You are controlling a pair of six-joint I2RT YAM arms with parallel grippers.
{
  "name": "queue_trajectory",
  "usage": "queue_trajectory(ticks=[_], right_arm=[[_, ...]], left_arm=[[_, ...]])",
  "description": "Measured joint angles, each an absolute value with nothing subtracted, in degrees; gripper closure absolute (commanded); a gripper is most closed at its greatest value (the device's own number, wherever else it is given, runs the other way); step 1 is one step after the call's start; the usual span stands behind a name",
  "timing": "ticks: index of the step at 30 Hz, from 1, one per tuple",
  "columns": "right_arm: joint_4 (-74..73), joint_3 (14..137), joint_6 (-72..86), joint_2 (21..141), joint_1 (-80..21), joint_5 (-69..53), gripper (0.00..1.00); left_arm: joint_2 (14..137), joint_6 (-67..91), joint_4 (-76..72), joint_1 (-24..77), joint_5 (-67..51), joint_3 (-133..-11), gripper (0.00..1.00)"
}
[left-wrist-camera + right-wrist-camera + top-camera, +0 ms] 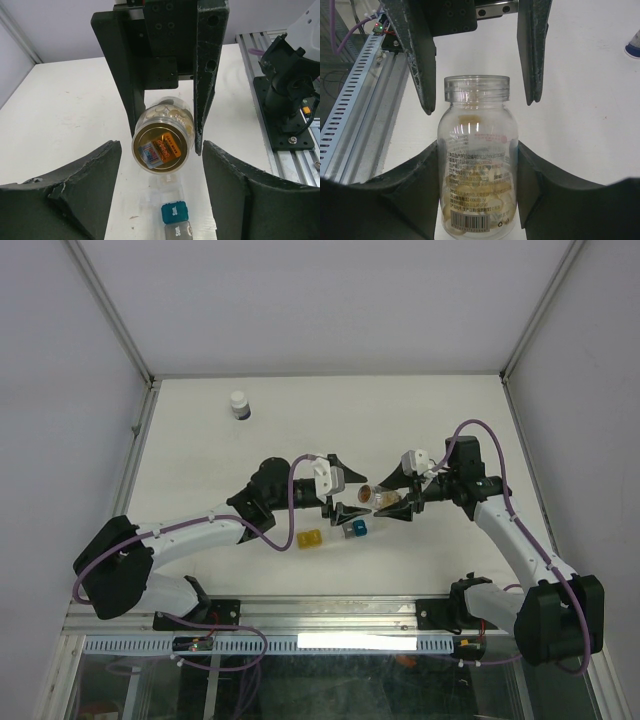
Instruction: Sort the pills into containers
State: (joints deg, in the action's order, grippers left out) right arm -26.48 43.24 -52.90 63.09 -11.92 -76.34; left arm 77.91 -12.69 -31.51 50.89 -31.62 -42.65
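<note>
Grips a clear pill bottle [477,100] with the right gripper [477,149], fingers pressed on both sides, tan pills [490,202] heaped at its base. Holds the left gripper [346,493] spread wide, facing the bottle's mouth, touching nothing. Shows a yellow pillbox cube [310,539] and a blue pillbox cube [355,530] on the table [200,460] below.
</note>
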Motion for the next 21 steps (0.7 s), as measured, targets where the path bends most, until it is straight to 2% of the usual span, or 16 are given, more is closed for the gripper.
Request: queue_trajectory(ticks=[3,7,11,15,21], right_arm=[[-26.7,43.2,-53.0,63.1,-11.9,-76.3,1.00],[-26.8,43.2,-53.1,63.1,-11.9,-76.3,1.00],[-26.9,43.2,-53.1,63.1,-11.9,-76.3,1.00],[-27.1,43.2,-53.0,63.4,-11.9,-76.3,1.00],[-27.1,43.2,-51.5,63.9,-11.9,-75.4,1.00]], left_arm=[[77.9,-12.2,-32.2,50.9,-31.6,-42.7,0.40],[77.9,-11.2,-32.9,50.9,-31.6,-42.7,0.53],[78.1,-10.0,-33.1,50.5,-31.8,-42.7,0.74],[78.3,-7.9,-33.2,50.5,-31.8,-42.7,1.00],[77.8,3.8,-32.3,51.8,-24.2,-42.2,1.00]])
